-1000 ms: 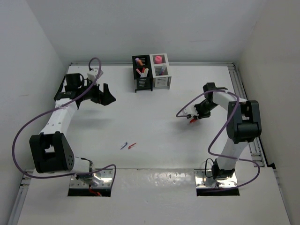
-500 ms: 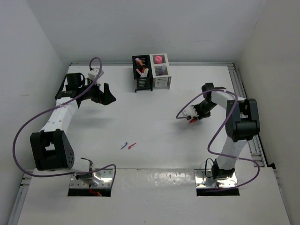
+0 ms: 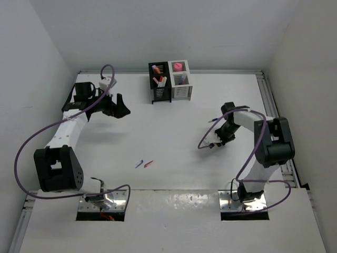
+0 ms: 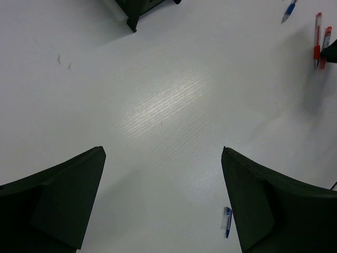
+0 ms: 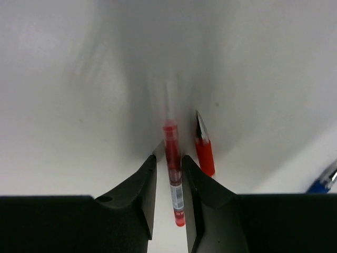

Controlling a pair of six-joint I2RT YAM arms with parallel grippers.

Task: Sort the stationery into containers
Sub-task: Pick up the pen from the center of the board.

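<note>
Lying lengthwise between the right gripper's parted fingers — a red pen (image 5: 173,179).

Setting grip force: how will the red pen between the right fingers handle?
Likely stiff and light: the red pen is a thin straight barrel. Its smooth round body may slip between the right fingers. Nudged, it could roll into the second pen.

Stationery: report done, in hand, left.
Done: several items stand in the black slotted holder and white slotted holder. In hand: nothing yet; right fingers are parted around a thin red pen. Left: second red pen, blue pen beside it, small blue pen, small red pen out front.
</note>
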